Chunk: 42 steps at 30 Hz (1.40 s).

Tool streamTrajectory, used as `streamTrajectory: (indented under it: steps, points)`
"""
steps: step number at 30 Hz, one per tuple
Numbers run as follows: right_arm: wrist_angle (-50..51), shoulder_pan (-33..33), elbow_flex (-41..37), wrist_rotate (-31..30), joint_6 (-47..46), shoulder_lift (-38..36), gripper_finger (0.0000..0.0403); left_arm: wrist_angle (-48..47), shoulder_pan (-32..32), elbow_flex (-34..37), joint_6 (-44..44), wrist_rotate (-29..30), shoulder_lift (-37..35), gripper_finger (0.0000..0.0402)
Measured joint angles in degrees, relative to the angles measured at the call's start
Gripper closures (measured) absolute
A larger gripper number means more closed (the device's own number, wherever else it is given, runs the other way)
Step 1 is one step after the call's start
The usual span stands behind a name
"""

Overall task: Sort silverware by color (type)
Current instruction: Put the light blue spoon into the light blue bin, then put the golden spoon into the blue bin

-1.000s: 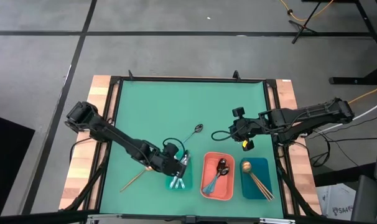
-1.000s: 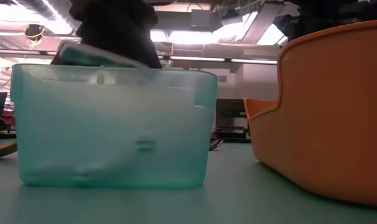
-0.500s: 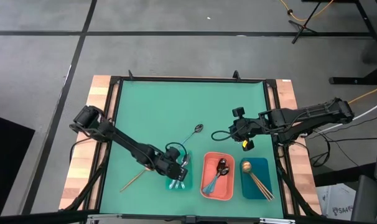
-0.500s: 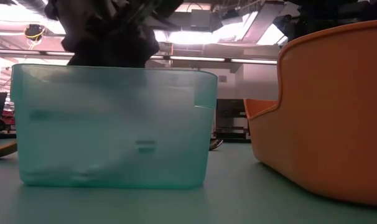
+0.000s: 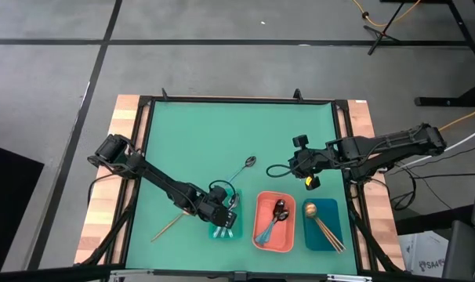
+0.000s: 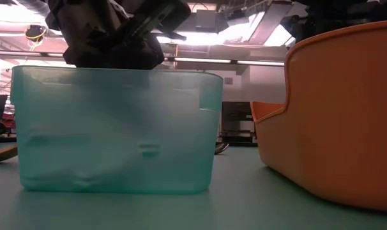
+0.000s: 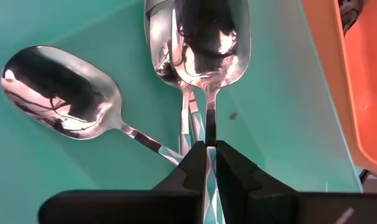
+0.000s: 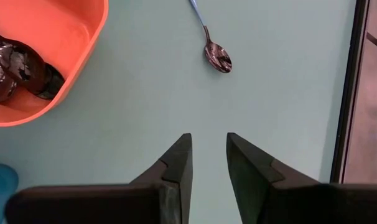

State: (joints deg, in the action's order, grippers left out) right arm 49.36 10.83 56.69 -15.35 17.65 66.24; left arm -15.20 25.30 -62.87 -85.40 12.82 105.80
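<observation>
From above, three trays sit in a row along the near edge of the green mat: a teal tray (image 5: 229, 230), a coral tray (image 5: 261, 233) and a dark blue tray (image 5: 334, 213). The left gripper (image 5: 222, 214) is down over the teal one. The right gripper (image 5: 306, 170) hangs above bare mat, behind the blue tray. Two spoons lie loose: one dark spoon (image 5: 246, 165) mid-table and one gold-copper spoon (image 5: 170, 225) left of the teal tray. The coral tray holds dark spoons, two bowls as far as I can count; the blue one holds gold ones, number unclear

At table level, the left arm (image 6: 104, 35) looms just above the teal tray's rim

The left wrist shows three silver spoons (image 7: 61, 93) in the teal tray, two stacked; its fingers (image 7: 191, 168) are nearly together around one teal handle, pinching or not, I cannot tell

The right wrist shows its claw spread, holding nothing, the dark spoon ahead of it
</observation>
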Motion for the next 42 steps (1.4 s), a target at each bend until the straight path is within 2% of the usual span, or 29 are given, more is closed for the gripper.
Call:
streamTrajectory:
  steps: [24,36,42]
  points:
    - [0.00,0.01,0.00,-0.01,0.02,0.00,0.0315,-0.02,-0.02,-0.02,-0.02,2.23,0.00,0.0339]
    - [0.00,0.02,0.00,0.00,0.02,0.00,0.0315,-0.37,-0.03,0.05,0.80,2.69,-0.32,0.0352]
    - [0.00,0.01,0.00,-0.01,0.02,0.00,0.0315,0.06,-0.28,0.20,6.34,2.38,-2.55,0.0358]
